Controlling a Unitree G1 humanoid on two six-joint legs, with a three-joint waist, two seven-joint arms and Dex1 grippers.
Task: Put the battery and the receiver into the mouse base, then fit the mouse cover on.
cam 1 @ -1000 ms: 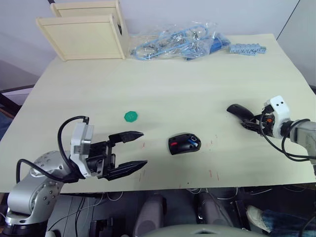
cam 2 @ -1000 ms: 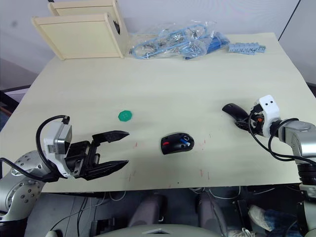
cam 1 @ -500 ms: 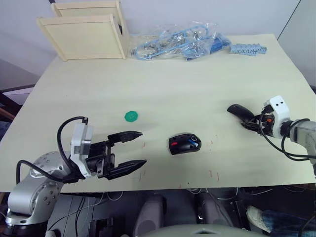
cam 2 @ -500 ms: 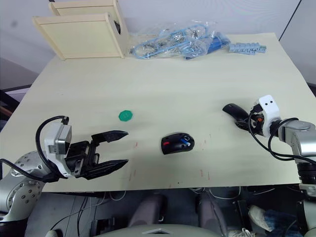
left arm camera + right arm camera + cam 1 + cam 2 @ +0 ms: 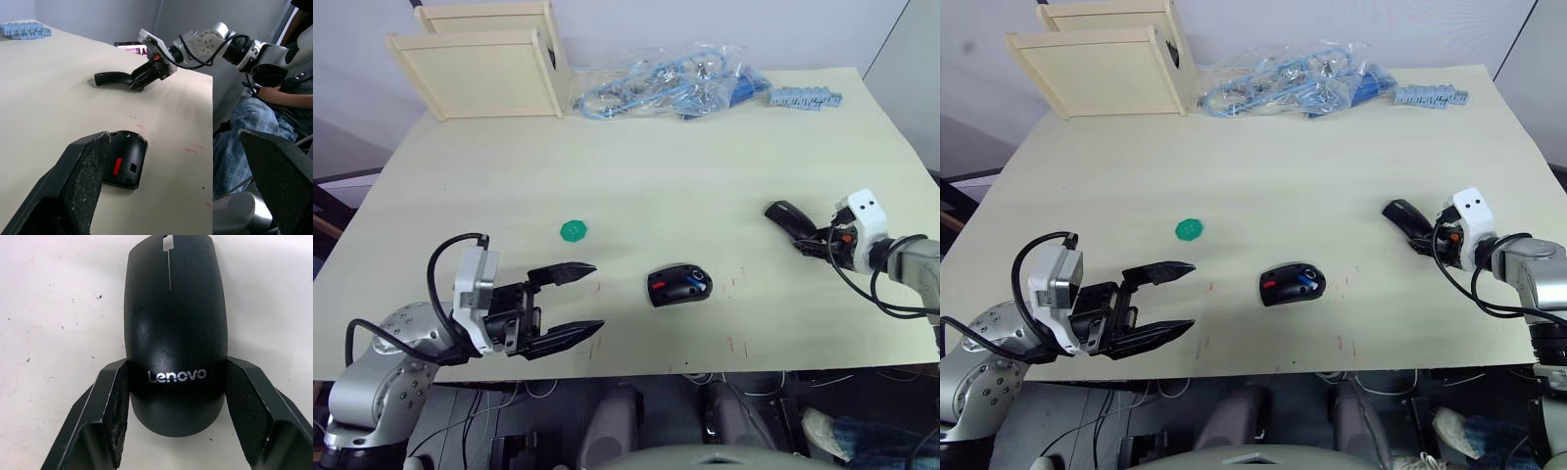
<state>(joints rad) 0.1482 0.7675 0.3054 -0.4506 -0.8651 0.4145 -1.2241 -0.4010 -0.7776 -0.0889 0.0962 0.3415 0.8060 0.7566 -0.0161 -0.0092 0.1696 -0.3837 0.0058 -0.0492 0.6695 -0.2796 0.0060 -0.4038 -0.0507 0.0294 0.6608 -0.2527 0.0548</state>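
Observation:
The mouse base lies near the table's front middle, black with red parts, and the blue battery sits in its compartment. The receiver is hidden from me. At the right side, my right gripper is shut on the rear end of the mouse cover, a glossy black shell with a pale logo. A finger presses each flank of the cover. The cover's front tip rests on the table. My left gripper hovers open to the left of the mouse base, with nothing between its fingers.
A round green disc lies left of centre. A wooden rack stands at the back left. A plastic bag of blue parts and a blue strip lie along the back edge. A person's leg in jeans shows beyond the table's front edge, at the right.
The mouse cover in my right gripper has tilted a little, its gripped end rising and its tip shifting slightly away. My left gripper has stayed put, open.

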